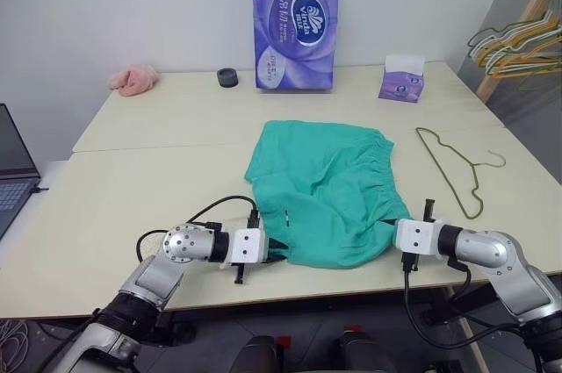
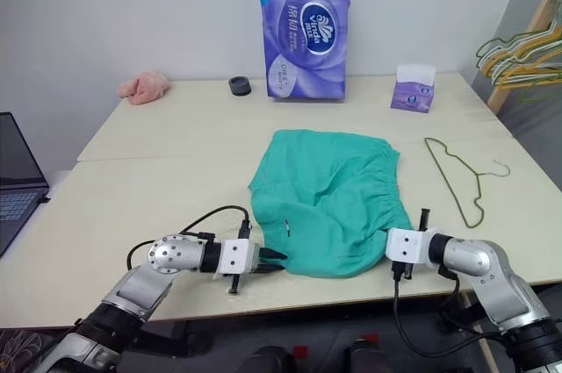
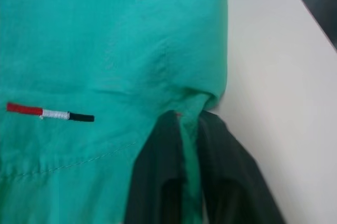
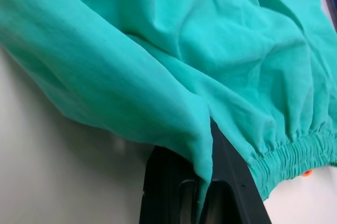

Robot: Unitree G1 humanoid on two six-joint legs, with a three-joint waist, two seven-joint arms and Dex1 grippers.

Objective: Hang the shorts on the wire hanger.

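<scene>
The left wrist view shows a small red, white and black stitched tag [image 3: 50,113] on the shorts [image 1: 329,193], just beside the left fingers [image 3: 158,176], which are pinched shut on a fold at the fabric's edge. In the right wrist view the right fingers [image 4: 231,182] are clamped on a thin fold next to the gathered elastic waistband [image 4: 295,155]. The head views show the soft teal shorts spread on the pale tabletop [image 1: 158,189] between the left gripper [image 2: 274,256] and the right gripper [image 1: 392,231]. The thin wire hanger [image 1: 452,167], triangular with a hook, lies flat beyond the right fingers, apart from the fabric.
</scene>
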